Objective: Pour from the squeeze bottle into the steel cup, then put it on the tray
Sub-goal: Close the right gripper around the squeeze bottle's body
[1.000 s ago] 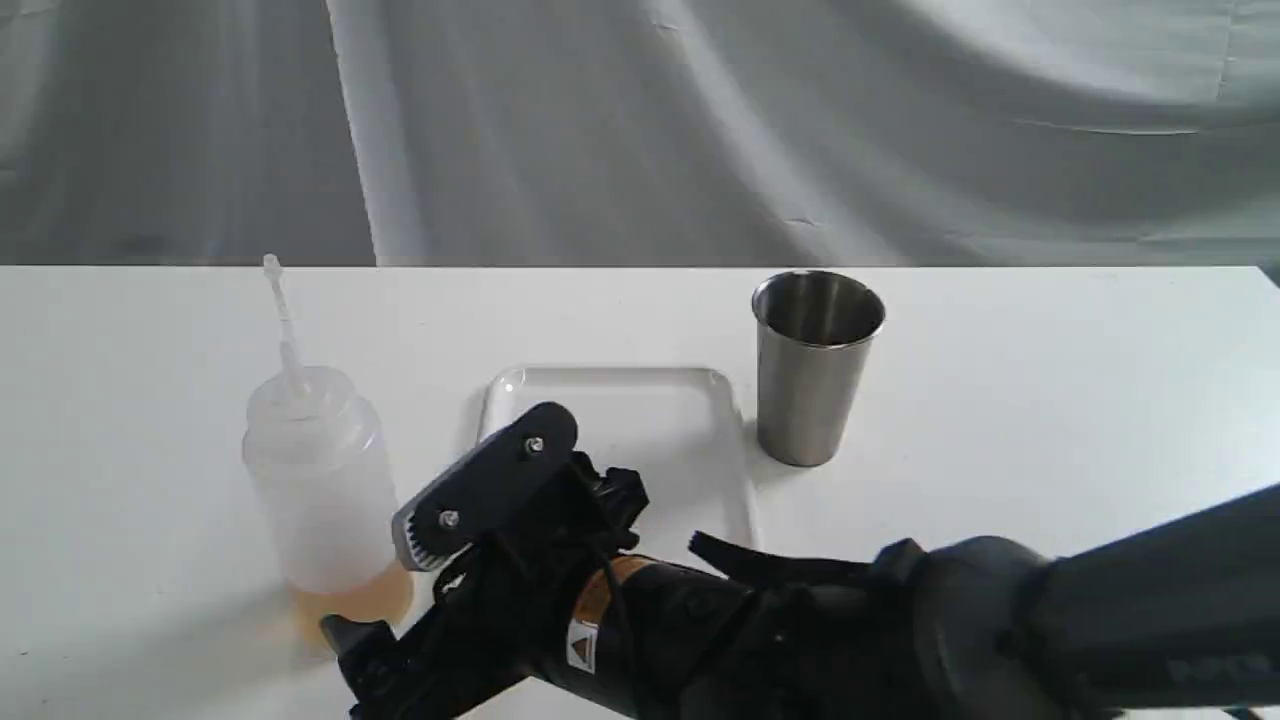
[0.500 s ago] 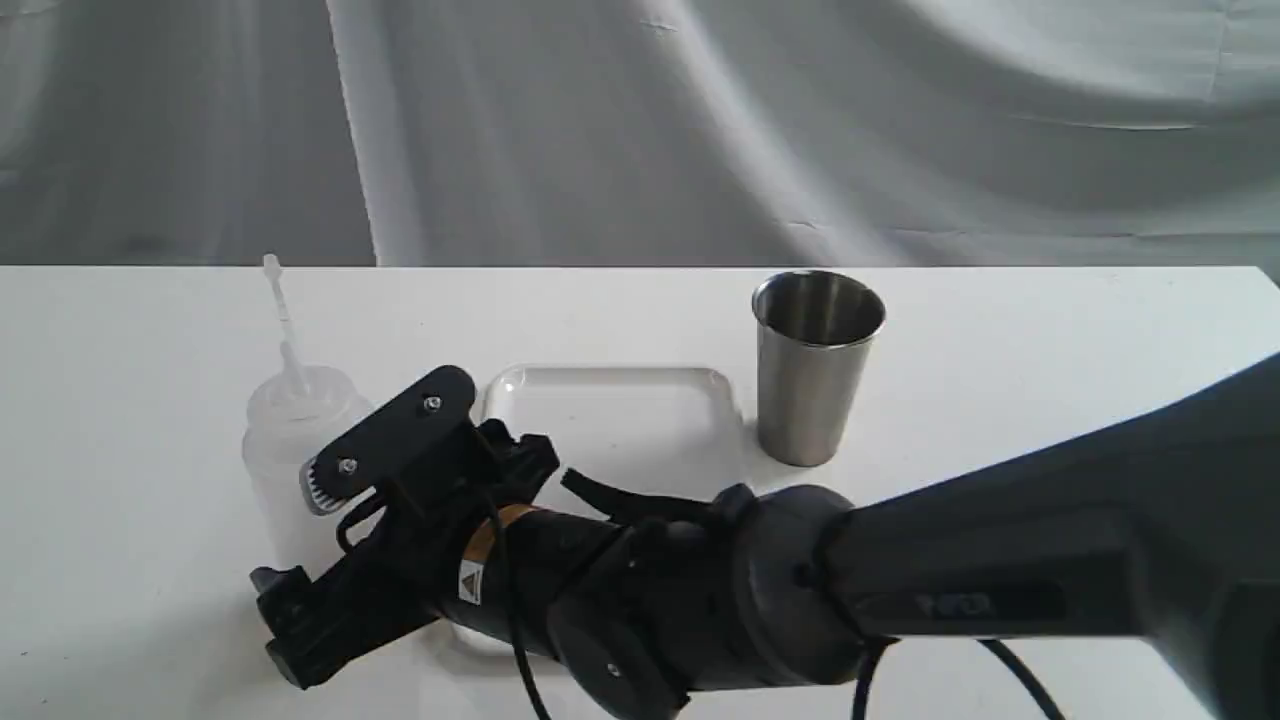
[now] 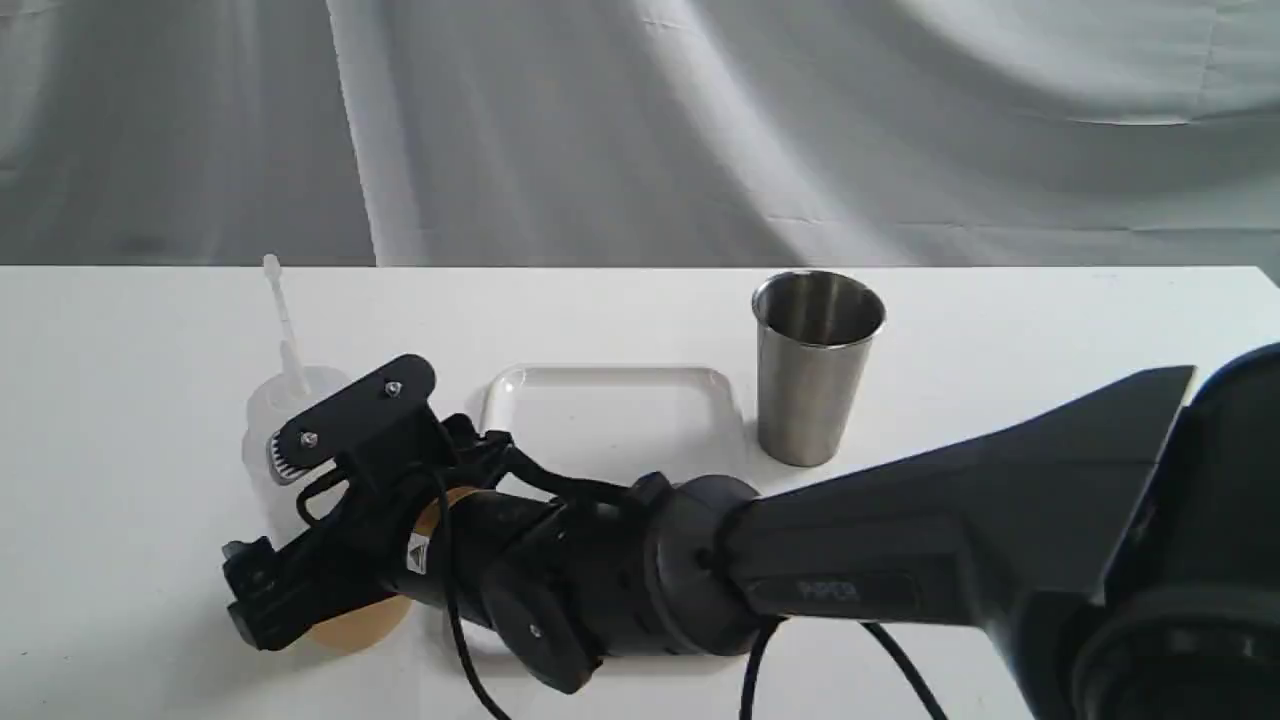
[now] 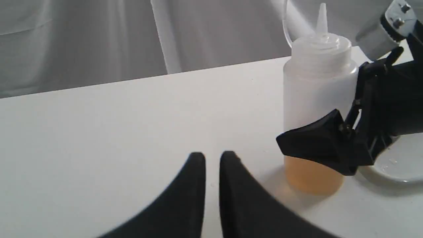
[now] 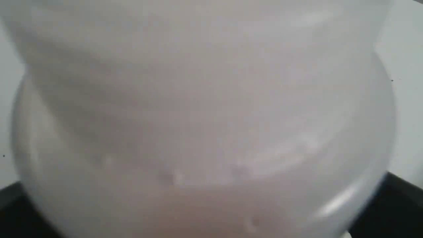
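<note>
The left gripper (image 4: 212, 158) rests empty, fingers almost together. The right gripper (image 3: 265, 530) has its jaws spread either side of the squeeze bottle (image 4: 319, 86), front left on the table (image 3: 1000, 320). It should close gently at mid-body and keep the bottle upright, with the tray (image 3: 610, 377) and steel cup (image 3: 812, 385) beyond. A second ago it sat short of the bottle.

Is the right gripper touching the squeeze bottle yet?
Cannot tell. The right gripper straddles the squeeze bottle, but the right wrist view is too blurred and the others hide any contact.
</note>
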`<state>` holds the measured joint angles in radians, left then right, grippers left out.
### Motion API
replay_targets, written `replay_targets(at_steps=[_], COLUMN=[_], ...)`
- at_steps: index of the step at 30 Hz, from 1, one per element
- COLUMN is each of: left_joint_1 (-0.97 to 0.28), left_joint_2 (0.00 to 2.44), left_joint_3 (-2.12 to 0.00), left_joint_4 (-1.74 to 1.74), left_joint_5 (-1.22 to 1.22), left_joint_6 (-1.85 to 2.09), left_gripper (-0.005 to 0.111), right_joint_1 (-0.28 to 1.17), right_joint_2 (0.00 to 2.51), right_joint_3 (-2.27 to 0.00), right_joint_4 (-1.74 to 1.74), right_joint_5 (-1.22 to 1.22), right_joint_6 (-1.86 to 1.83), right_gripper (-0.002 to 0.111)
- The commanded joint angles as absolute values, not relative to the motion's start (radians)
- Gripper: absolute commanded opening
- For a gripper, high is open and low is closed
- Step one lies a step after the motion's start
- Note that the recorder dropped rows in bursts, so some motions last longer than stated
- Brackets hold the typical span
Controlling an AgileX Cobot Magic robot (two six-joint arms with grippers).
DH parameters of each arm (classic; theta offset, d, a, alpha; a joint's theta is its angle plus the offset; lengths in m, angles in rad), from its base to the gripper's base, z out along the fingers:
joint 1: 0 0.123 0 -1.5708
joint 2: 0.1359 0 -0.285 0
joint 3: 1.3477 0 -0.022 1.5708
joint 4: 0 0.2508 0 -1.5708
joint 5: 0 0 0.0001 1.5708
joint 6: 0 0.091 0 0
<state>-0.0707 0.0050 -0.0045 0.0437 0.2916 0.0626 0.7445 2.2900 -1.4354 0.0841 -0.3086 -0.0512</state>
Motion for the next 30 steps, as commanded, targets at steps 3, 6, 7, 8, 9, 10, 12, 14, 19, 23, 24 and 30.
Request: replay_targets(at_steps=[3,6,7,8,9,10,12,14,19,23,24,30], left_joint_1=[-0.074,-0.074,-0.074,-0.074,-0.074,-0.074,-0.074,-0.074,-0.074,-0.074,-0.074,-0.074], left_joint_2=[0.000,0.000,0.000,0.000,0.000,0.000,0.000,0.000,0.000,0.000,0.000,0.000], left_joint_3=[0.000,0.000,0.000,0.000,0.000,0.000,0.000,0.000,0.000,0.000,0.000,0.000], left_joint_4=[0.044,0.044,0.044,0.044,0.044,0.044,0.044,0.044,0.044,0.044,0.044,0.044], left_joint_5=[0.285,0.285,0.285,0.285,0.285,0.285,0.285,0.285,0.285,0.285,0.285,0.285], left_joint_6=[0.061,0.061,0.061,0.061,0.061,0.061,0.061,0.061,0.061,0.061,0.061,0.061], left_gripper=[0.008,0.008,0.008,0.008,0.008,0.008,0.008,0.008,0.008,0.008,0.008,0.008], right_joint_1=[0.747,0.747,0.747,0.747,0.747,0.747,0.747,0.747,0.747,0.747,0.747,0.747], right_joint_2=[2.291,2.291,2.291,2.291,2.291,2.291,2.291,2.291,2.291,2.291,2.291,2.253], right_joint_3=[-1.445,-1.445,-1.445,-1.445,-1.445,-1.445,-1.445,-1.445,-1.445,-1.445,-1.445,-1.445], right_joint_4=[0.101,0.105,0.112,0.112,0.112,0.117,0.117,0.119,0.124,0.124,0.124,0.118], right_joint_5=[-0.289,-0.288,-0.288,-0.288,-0.288,-0.288,-0.288,-0.288,-0.288,-0.279,-0.275,-0.218], right_joint_6=[-0.047,-0.047,-0.047,-0.047,-0.047,-0.047,-0.047,-0.047,-0.047,-0.047,-0.047,-0.047], right_gripper=[0.104,0.104,0.104,0.104,0.104,0.103,0.103,0.100,0.082,0.064,0.060,0.044])
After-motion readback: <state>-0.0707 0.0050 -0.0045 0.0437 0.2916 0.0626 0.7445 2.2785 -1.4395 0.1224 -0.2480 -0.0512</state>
